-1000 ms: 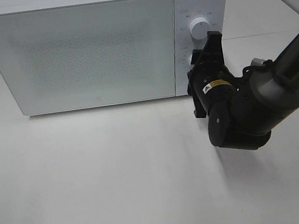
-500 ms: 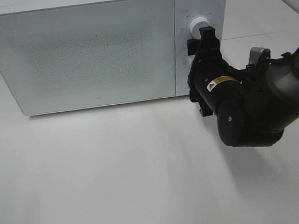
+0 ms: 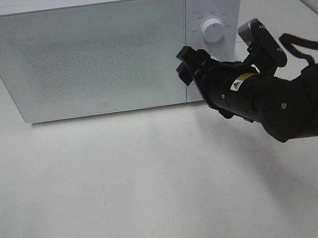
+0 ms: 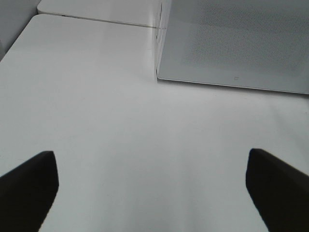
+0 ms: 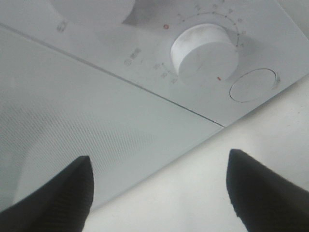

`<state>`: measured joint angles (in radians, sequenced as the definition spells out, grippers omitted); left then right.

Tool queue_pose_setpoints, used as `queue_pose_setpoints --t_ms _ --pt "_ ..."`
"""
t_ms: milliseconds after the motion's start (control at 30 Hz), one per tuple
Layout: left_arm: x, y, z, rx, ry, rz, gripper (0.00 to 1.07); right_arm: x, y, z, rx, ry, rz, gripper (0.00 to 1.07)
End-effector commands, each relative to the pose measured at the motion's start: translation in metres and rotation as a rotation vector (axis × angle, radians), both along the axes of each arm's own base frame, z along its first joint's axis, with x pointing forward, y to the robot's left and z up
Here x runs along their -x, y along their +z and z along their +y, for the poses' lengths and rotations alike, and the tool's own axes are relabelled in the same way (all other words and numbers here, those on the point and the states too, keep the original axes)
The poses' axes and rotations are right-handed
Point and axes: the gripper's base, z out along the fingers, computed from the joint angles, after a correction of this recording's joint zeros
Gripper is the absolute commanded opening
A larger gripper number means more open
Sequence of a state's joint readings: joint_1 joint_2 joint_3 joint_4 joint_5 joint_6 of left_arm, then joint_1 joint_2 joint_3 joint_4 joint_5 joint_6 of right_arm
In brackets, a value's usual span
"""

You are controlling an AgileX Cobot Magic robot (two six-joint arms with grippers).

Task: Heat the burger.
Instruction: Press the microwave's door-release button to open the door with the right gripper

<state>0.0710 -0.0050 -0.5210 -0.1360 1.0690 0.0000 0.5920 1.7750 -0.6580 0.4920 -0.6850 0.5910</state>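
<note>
Exterior high view shows my right fingers (image 3: 190,61) spread with nothing between them, just in front of the microwave (image 3: 82,53) at the dial-side edge of its shut door (image 5: 72,121) and clear of the lower dial (image 5: 205,53). My left fingers (image 4: 29,188) are also spread and empty, over bare desk (image 4: 120,135) near the microwave's opposite front corner. The burger is not visible in any view; I judge it to be inside the microwave, with control setting the step in hand and the lower dial now let go, so the next move calls for drawing my right hand back away from the microwave.
</note>
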Motion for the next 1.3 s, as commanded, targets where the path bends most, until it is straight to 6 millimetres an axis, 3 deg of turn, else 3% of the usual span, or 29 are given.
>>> queue_pose_setpoints --t_ms 33,100,200,267,533,667,1100,1300 --pt "0.002 -0.001 0.000 0.000 -0.004 -0.013 0.98 0.002 0.004 -0.002 0.093 0.070 0.016 0.76" --pt "0.002 -0.001 0.000 0.000 -0.004 -0.013 0.98 0.009 0.009 -0.012 0.268 0.214 0.091 0.76" --pt "0.002 -0.001 0.000 0.000 -0.004 -0.013 0.98 0.010 0.010 -0.014 0.302 0.248 0.101 0.76" --pt "0.002 -0.001 0.000 0.000 -0.004 -0.013 0.98 0.019 0.015 -0.025 0.426 0.394 0.176 0.76" --pt "0.002 -0.001 0.000 0.000 -0.004 -0.013 0.98 0.038 0.031 -0.045 0.553 0.589 0.293 0.76" --pt "0.002 -0.001 0.000 0.000 -0.004 -0.013 0.98 0.061 0.047 -0.057 0.650 0.712 0.385 0.76" --pt "0.002 -0.001 0.000 0.000 -0.004 -0.013 0.98 0.122 0.103 -0.082 0.687 0.787 0.412 0.76" --pt "0.002 -0.001 0.000 0.000 -0.004 -0.013 0.98 0.162 0.128 -0.098 0.686 0.796 0.368 0.76"
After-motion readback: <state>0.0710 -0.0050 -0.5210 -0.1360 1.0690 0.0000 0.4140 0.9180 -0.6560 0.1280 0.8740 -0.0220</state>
